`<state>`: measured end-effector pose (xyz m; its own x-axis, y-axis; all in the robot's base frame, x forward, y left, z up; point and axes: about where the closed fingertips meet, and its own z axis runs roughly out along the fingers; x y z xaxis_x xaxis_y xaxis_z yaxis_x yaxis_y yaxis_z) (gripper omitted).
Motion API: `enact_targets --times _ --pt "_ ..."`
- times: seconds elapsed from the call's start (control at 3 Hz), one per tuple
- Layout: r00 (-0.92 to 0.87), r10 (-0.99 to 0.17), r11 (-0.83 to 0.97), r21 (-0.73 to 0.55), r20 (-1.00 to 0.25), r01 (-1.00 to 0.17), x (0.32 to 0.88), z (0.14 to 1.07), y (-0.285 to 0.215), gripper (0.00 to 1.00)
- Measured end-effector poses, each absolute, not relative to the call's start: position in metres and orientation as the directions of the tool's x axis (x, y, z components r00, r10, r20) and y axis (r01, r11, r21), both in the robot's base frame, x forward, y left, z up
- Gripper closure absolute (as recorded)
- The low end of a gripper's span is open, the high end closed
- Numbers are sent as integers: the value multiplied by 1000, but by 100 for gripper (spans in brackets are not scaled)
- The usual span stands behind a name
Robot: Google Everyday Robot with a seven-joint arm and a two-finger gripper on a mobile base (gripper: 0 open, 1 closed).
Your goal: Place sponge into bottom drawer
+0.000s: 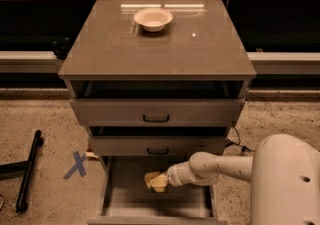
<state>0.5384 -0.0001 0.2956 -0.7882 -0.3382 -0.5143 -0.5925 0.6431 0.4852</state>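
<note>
The bottom drawer [125,204] is pulled open below two upper drawers with black handles. My gripper [161,182] reaches in from the right on a white arm, low inside the drawer. It is opening on the pale yellow sponge [152,180], which sits at its tip just above or on the drawer floor; I cannot tell whether it touches.
A round cream bowl [153,19] stands on the cabinet top [160,49]. The white arm body [287,184] fills the lower right. A black bar [27,169] and a blue X mark [76,164] lie on the floor at left.
</note>
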Motion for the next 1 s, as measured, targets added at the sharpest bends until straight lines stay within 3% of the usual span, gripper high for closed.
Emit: enact_targets --times 0.33,1.0 --pt "-801 -293 673 482 -522 -561 553 273 8 51" --pt "-806 -256 688 486 -533 -539 562 257 9 4"
